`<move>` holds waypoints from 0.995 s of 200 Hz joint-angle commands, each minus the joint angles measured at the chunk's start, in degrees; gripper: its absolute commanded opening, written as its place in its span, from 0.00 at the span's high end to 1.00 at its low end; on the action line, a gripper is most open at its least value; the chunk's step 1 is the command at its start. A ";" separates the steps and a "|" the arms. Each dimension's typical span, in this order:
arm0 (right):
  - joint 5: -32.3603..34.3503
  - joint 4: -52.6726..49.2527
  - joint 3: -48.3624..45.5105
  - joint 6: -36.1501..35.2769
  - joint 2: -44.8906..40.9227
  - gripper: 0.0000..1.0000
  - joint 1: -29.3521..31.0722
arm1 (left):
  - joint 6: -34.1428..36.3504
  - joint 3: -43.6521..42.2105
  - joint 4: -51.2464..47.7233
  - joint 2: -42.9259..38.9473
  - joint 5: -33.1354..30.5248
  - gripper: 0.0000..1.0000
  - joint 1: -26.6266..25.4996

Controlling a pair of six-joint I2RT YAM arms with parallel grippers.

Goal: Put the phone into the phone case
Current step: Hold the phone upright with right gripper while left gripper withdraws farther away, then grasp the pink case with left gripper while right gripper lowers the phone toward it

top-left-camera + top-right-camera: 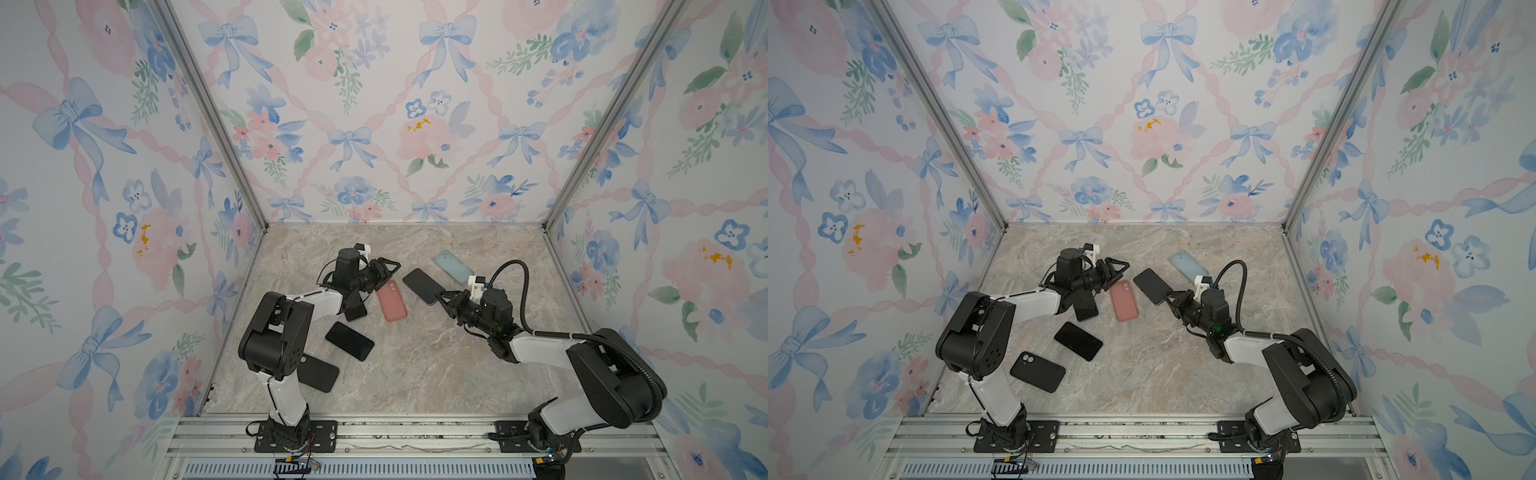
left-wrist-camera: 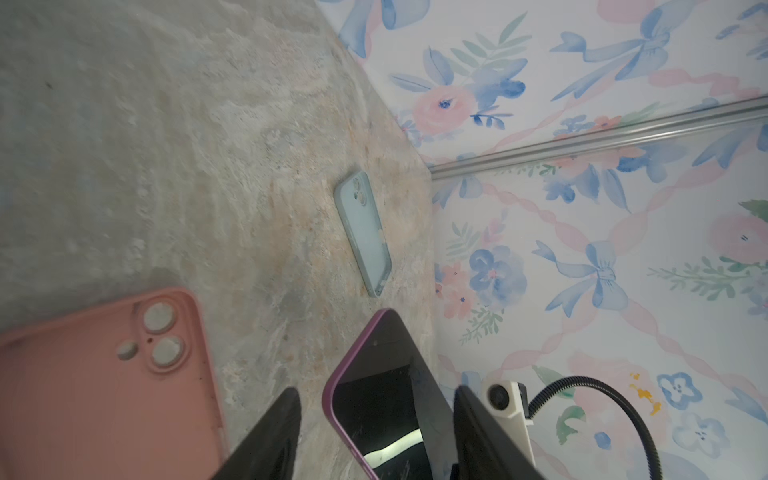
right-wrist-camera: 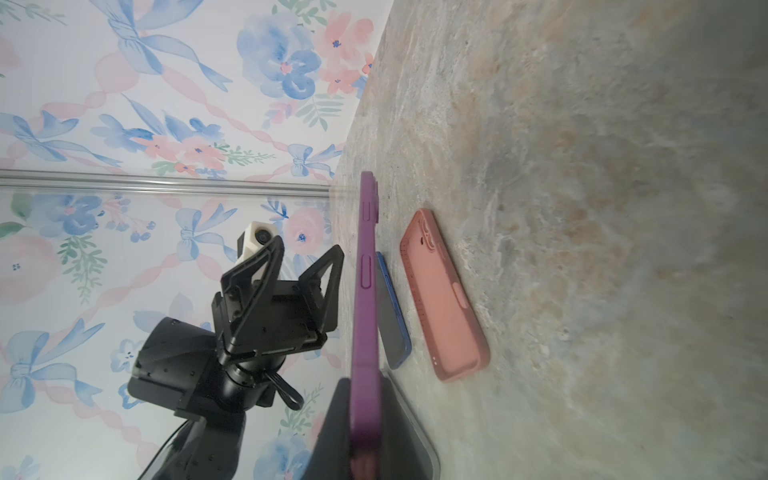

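- Clamping the right gripper (image 1: 440, 299) tight on the near end of the purple phone (image 1: 423, 286) — dark screen facing up, sitting between the pink case (image 1: 391, 300) and the pale blue case (image 1: 453, 266).
- Hanging the left gripper (image 1: 390, 272) with jaws apart, gripping nothing, just beside the pink case's camera end.
- Showing a blue phone (image 3: 392, 320) under the left arm, with a black phone (image 1: 349, 340) and a black case (image 1: 1037, 371) lying nearer the front.
- Resting on a marble-look table (image 1: 436, 365) — standing inside three walls of wallpaper (image 1: 374, 104) showing bows and flowers, with metal rails (image 1: 374, 432) running along the front.
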 commanded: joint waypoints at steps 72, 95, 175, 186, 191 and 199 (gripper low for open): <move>-6.28 -15.15 6.03 -11.24 -4.01 0.97 0.16 | 25.16 25.31 -35.01 15.61 -2.85 0.38 2.51; -6.18 -17.67 5.98 -13.09 -5.73 0.97 0.64 | 25.51 25.85 -35.10 16.87 -2.95 0.38 2.60; -7.18 -20.61 7.37 -14.38 -5.96 0.98 1.14 | 26.94 25.95 -35.29 19.47 -3.56 0.43 2.88; -7.16 -21.09 7.37 -14.55 -6.17 0.98 1.14 | 26.92 25.72 -35.28 19.50 -3.73 0.44 2.85; -7.14 -21.19 7.37 -14.66 -6.29 0.98 1.12 | 26.88 25.56 -35.27 19.41 -3.87 0.44 2.93; -7.14 -21.41 7.37 -14.79 -6.45 0.98 1.13 | 26.81 25.29 -35.28 19.24 -4.00 0.44 2.95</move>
